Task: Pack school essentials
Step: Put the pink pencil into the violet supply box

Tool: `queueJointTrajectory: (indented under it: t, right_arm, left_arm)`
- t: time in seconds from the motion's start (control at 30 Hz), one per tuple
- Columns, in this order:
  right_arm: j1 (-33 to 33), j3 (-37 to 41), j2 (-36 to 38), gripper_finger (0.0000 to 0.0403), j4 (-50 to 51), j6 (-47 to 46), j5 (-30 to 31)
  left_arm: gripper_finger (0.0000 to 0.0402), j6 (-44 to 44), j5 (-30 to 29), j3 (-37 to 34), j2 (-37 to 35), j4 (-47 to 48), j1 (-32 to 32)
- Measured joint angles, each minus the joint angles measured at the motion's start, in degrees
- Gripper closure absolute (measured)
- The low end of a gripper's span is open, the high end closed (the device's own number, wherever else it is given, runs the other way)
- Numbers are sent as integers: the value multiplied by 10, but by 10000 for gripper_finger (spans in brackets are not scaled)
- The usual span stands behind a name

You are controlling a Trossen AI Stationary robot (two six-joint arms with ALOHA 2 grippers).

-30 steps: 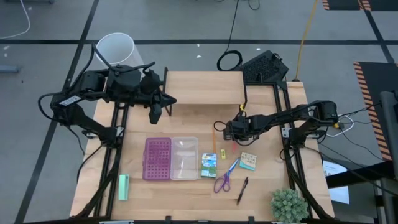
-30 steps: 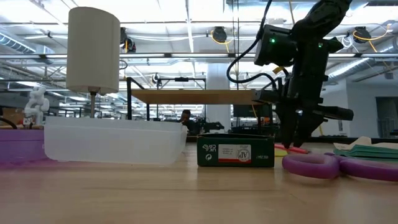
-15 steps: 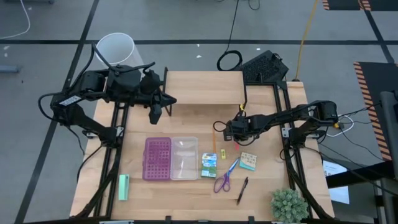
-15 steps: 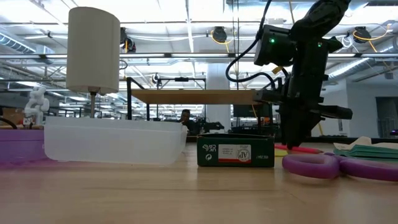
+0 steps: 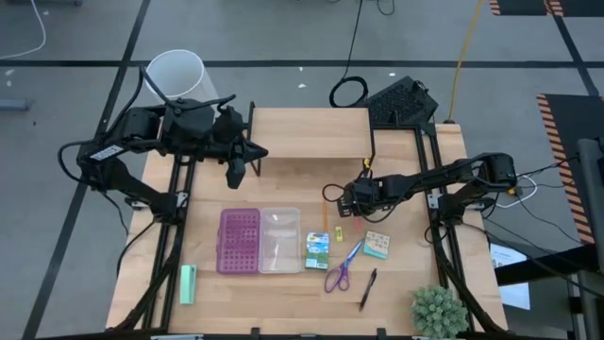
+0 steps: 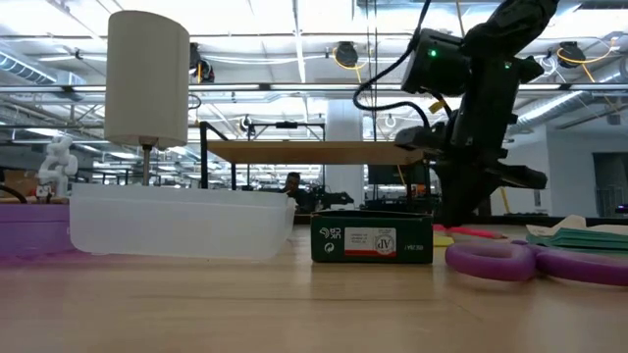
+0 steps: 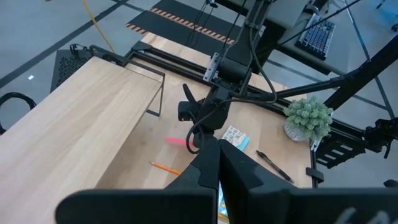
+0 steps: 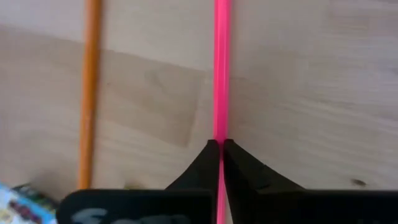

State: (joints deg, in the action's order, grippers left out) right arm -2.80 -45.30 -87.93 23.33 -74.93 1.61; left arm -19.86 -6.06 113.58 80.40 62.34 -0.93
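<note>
My right gripper [image 5: 350, 205] stands near the table's middle, pointing down and shut on the pink pencil [image 8: 219, 68]. The orange pencil [image 8: 89, 93] lies flat on the wood beside it. Nearer the front edge lie a green-blue packet [image 5: 317, 249], a tiny yellow piece [image 5: 338, 232], purple-blue scissors [image 5: 340, 271], a black pen [image 5: 368, 288] and a teal-beige pad [image 5: 377, 245]. The open purple case with its clear half [image 5: 260, 240] lies to their left. My left gripper [image 5: 236, 171] hovers shut over the far left of the table. My right gripper pinches the pink pencil's shaft [image 8: 219, 135] between its two fingertips, coming from above and pointing down. The pencil runs out level past the fingers [image 6: 478, 232], close to the tabletop. Whether it is lifted clear I cannot tell.
A mint-green block [image 5: 188, 283] lies at the near left and a small plant [image 5: 437, 310] at the near right corner. A wooden riser [image 5: 311, 132] stands at the far middle. A white bin [image 5: 175, 74] stands beyond the far left corner.
My right gripper has shut its fingertips on the pink pencil, then tipped a little and shifted slightly toward the table's left.
</note>
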Motion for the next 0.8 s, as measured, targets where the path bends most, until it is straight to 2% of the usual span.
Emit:
queueJointTrajectory:
  t: [0.27,0.53,0.63,0.8]
  right_arm:
    - [14,-1,1,397,-82,50,-48]
    - [36,-1,5,397,-210,92,-125]
    - [46,-1,20,397,-244,101,-149]
    - [58,-2,65,397,-253,134,-152]
  left_arm:
    - [396,-4,0,0,0,3,0]
    - [392,-61,-1,0,0,20,0]
    - [371,-90,-1,0,0,33,0]
    - [312,-155,-4,0,1,60,7]
